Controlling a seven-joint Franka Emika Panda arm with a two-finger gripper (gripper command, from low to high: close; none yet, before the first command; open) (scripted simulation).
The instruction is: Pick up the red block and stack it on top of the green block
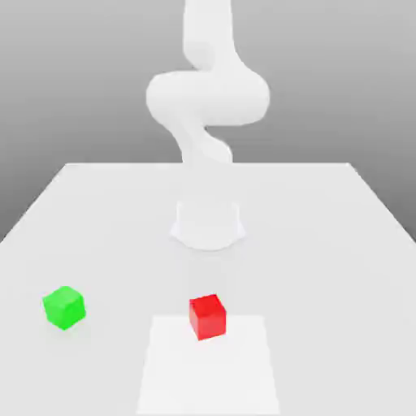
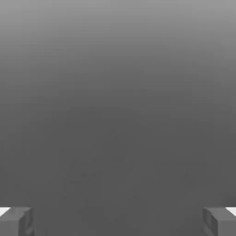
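- Fingers [image 2: 16,221] seen spread wide apart in hand view, nothing held between them.
- Red block [image 1: 207,316] sits on counter [image 1: 341,244], near front centre in exterior view.
- Green block [image 1: 64,307] rests well apart, toward exterior view's left.
- Step judged: approach, grasp not yet begun.
- Next move calls for fingers to be lowered astride red block, then closed.
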